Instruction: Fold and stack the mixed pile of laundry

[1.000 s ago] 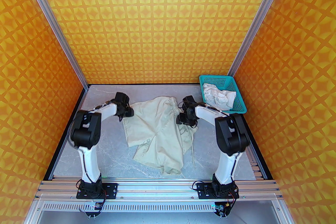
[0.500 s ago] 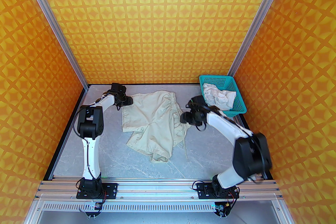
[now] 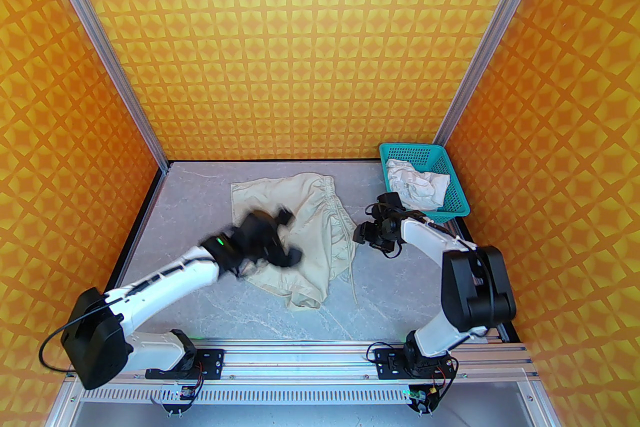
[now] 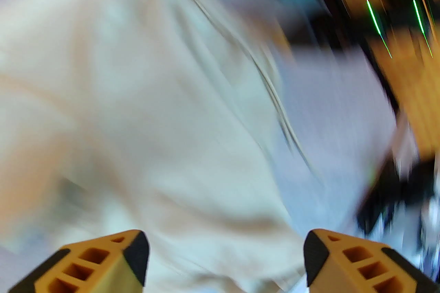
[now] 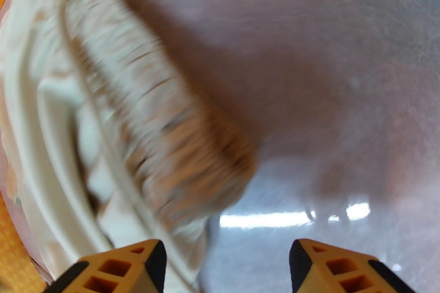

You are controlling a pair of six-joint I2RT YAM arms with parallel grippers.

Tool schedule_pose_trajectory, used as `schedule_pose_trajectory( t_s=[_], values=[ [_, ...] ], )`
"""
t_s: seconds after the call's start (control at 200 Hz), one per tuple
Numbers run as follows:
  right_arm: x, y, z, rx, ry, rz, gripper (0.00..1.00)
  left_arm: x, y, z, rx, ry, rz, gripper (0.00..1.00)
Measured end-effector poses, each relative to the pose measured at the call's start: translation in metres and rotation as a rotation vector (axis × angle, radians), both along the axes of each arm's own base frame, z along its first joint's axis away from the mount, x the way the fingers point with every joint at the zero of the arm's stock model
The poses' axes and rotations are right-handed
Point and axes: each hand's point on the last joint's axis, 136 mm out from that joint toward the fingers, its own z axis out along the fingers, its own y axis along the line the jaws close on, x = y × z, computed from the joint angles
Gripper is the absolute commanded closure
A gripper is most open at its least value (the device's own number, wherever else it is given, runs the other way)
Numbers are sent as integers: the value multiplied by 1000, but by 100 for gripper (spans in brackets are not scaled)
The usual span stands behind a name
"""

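Observation:
The beige-cream garment (image 3: 310,225) lies spread on the grey table (image 3: 200,305), its gathered elastic band (image 3: 334,209) along the right edge. My left gripper (image 3: 289,237), motion-blurred, hovers over the garment's middle; in the left wrist view it (image 4: 227,260) is open above the cloth (image 4: 137,113), nothing between the fingers. My right gripper (image 3: 361,235) sits just right of the band, open (image 5: 227,264), with the band (image 5: 154,113) to its left. The white shirt (image 3: 417,187) lies crumpled in the teal basket (image 3: 457,207).
The basket stands at the table's back right corner, close behind the right arm. A drawstring (image 3: 354,287) trails from the garment toward the near edge. Orange patterned walls enclose the table on three sides.
The garment was drawn toward the back and laid flat. My left gripper let go of its far left corner, opened, and swung back over the middle. The right gripper drew slightly away to the right.

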Motion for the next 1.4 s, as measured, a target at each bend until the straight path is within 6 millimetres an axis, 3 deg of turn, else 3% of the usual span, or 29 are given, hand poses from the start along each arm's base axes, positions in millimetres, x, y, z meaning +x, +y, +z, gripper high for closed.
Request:
schedule_pose_trajectory(
  t_s=[0.09, 0.2, 0.27, 0.365, 0.455, 0.575, 0.665, 0.775, 1.015, 1.11, 1.255, 1.405],
  values=[
    [4, 7, -6, 42, 7, 0, 40, -29, -12, -18, 46, 32, -79, 12],
    [9, 15, -11, 90, 4, 1, 50, -40, -21, -33, 83, 40, -119, 13],
    [12, 19, -13, 113, 4, 4, 58, -42, -28, -42, 102, 45, -137, 19],
    [15, 21, -16, 126, 1, 1, 69, -39, -39, -52, 114, 47, -143, 41],
    [17, 22, -14, 136, -6, -6, 79, -33, -47, -64, 122, 53, -136, 72],
    [18, 22, -13, 136, -11, -5, 91, -25, -47, -68, 133, 40, -85, 96],
    [18, 21, -11, 133, -15, -6, 100, -19, -42, -51, 102, -17, -42, 100],
    [20, 20, 1, 128, -47, -9, 100, -14, -23, -8, -13, -108, 24, 100],
    [22, 18, 55, 128, -177, -7, 100, -7, 26, 62, -205, -236, 157, 100],
    [18, 16, 82, 125, -227, -7, 100, -5, 43, 87, -259, -279, 196, 100],
    [10, 14, 141, 127, -338, -6, 100, 1, 74, 112, -282, -317, 270, 100],
    [1, 12, 203, 134, -453, -10, 100, 34, 127, 157, -263, -391, 451, 100]
  ],
)
